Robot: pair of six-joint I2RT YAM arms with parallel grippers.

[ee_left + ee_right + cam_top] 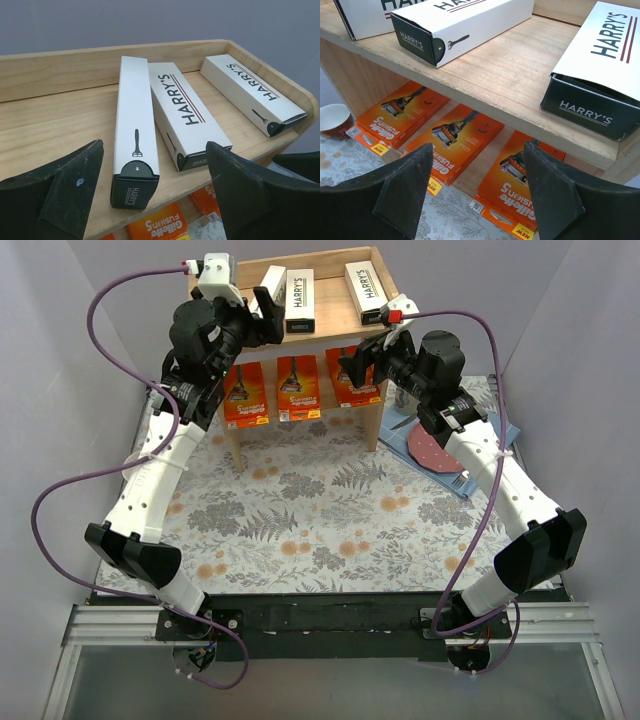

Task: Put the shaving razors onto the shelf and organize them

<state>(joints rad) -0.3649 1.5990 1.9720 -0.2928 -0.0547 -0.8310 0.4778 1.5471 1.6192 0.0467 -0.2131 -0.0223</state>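
Note:
The wooden shelf (335,312) stands at the far middle of the table. Three white HARRY'S boxes lie on its top tier: left (135,130), middle (187,112), right (252,92). Three orange razor packs lie side by side on the lower tier: left (395,117), middle (457,140), right (525,185). My left gripper (155,147) is open and empty, at the near end of the left white box. My right gripper (478,146) is open and empty, in front of the lower tier, apart from the orange packs.
A floral cloth (300,510) covers the table. A maroon disc (435,450) lies on a blue mat right of the shelf. A small red and white bowl (332,120) sits at the shelf's left foot. Grey walls close in on three sides.

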